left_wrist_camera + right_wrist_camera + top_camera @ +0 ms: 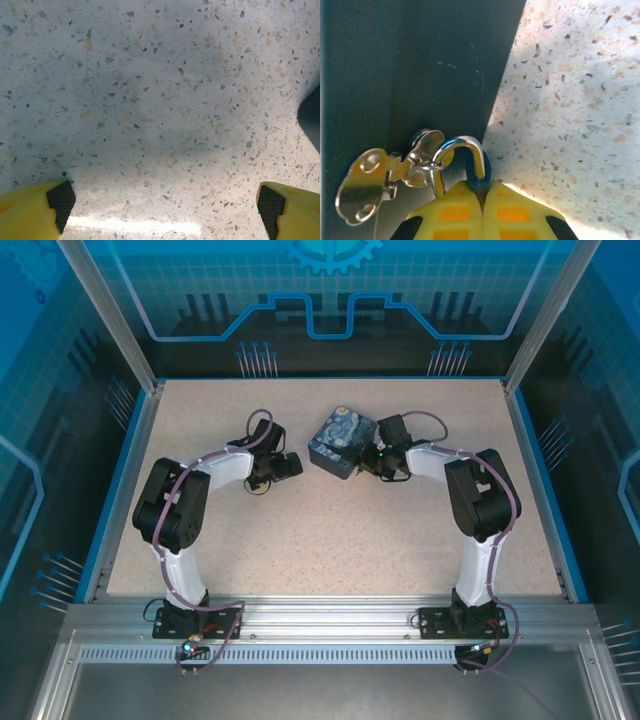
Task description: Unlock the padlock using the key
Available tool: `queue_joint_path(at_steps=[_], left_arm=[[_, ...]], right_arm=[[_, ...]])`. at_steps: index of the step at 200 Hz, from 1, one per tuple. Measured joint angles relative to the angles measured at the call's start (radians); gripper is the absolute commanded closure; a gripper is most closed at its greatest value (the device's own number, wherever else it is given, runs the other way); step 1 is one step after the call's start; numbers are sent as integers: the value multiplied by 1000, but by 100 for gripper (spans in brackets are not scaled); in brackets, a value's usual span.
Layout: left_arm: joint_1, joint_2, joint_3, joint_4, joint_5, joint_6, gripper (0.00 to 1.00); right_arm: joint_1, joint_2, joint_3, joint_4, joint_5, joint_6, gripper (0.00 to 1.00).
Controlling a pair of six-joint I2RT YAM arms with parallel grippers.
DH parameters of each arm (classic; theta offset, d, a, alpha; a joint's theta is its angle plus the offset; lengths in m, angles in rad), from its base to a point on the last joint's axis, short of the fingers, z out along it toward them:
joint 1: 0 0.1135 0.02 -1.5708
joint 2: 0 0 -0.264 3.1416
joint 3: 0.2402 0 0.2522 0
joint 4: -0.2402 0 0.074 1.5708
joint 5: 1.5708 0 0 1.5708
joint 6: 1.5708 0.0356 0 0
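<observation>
The padlock (483, 175), its silver shackle (462, 145) showing and its body hidden behind my right fingers, hangs through the brassy hasp (367, 186) on the dark side of the starry-night tin (342, 443). My right gripper (481, 192) is shut on the thin key, its yellow fingers pressed together just below the shackle. One shackle leg passes in front of the blue key head; the other runs down behind my left finger. In the top view the right gripper (364, 464) sits against the tin's near right side. My left gripper (165, 201) hovers open over bare table, pads (61, 200) wide apart, left of the tin (294, 466). The key's blue head shows at my right fingertips.
The speckled table (330, 540) has a blue raised border and aluminium posts at its corners. A dark shape (312, 115) pokes in at the right edge of the left wrist view. Open table lies in front of both arms.
</observation>
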Motion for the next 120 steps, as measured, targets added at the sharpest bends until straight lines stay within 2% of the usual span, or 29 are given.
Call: queue_joint_path(at_steps=[22, 50, 91, 120], left_arm=[[0, -3, 0, -2, 0, 0, 3], [0, -27, -10, -32, -1, -1, 2], [-1, -107, -8, -58, 5, -4, 1], [-23, -113, 67, -77, 11, -3, 1]], right_arm=[[-26, 0, -44, 101, -93, 18, 100], [-31, -5, -70, 140, -154, 21, 100], [-31, -31, -100, 161, -192, 21, 100], [-34, -31, -117, 188, -213, 31, 100]])
